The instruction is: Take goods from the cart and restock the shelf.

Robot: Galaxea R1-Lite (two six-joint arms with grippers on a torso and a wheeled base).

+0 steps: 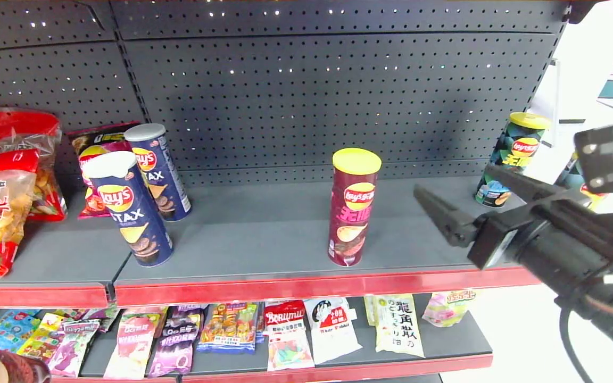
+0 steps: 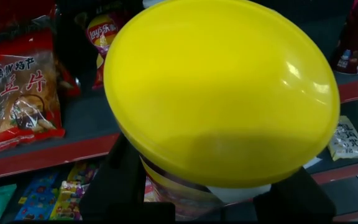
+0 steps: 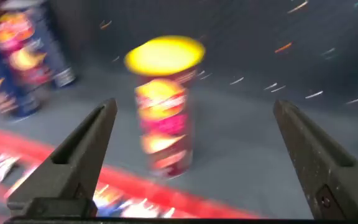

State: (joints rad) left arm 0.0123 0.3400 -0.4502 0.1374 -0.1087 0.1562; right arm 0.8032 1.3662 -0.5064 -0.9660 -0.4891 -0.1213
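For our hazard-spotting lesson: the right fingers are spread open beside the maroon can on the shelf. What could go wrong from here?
1. The maroon can stands near the shelf's red front lip; a nudge from the open right gripper could tip it off.
2. The green can stands behind that arm and might be knocked over.
3. The yellow-lidded can held by the left gripper blocks much of that wrist view, so placing it may be imprecise.

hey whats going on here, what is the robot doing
The robot is restocking a shelf with chip cans. Its right tool hangs open just right of a maroon can standing near the shelf's front edge. Its left tool grips another yellow-lidded can, held low in front of the shelving.
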